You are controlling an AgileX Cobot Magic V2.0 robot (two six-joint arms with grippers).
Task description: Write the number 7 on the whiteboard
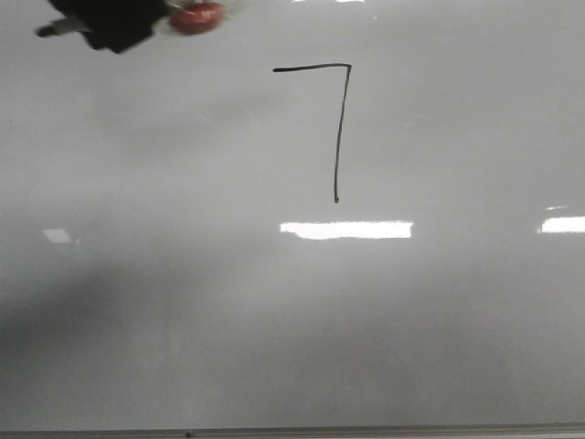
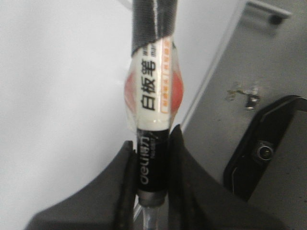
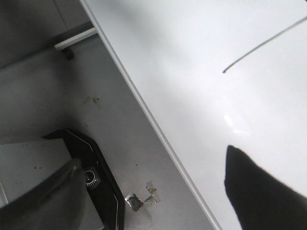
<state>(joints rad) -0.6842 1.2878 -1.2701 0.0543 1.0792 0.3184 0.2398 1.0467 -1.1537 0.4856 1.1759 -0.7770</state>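
A thin black marker number 7 (image 1: 336, 128) stood on the large glossy pale grey-white whiteboard (image 1: 183, 302).

It lay at about one o'clock from the board's middle. My left hand (image 1: 110, 23), up at eleven o'clock, gripped the black-and-white whiteboard marker (image 2: 152, 139) between its fingers (image 2: 184, 158). My right hand's (image 3: 259, 191) one dark finger showed over the board; I could not tell its state.

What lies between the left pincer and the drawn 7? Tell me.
Only bare whiteboard. In the front view nothing sits between the left pincer, shut on the marker, and the 7.
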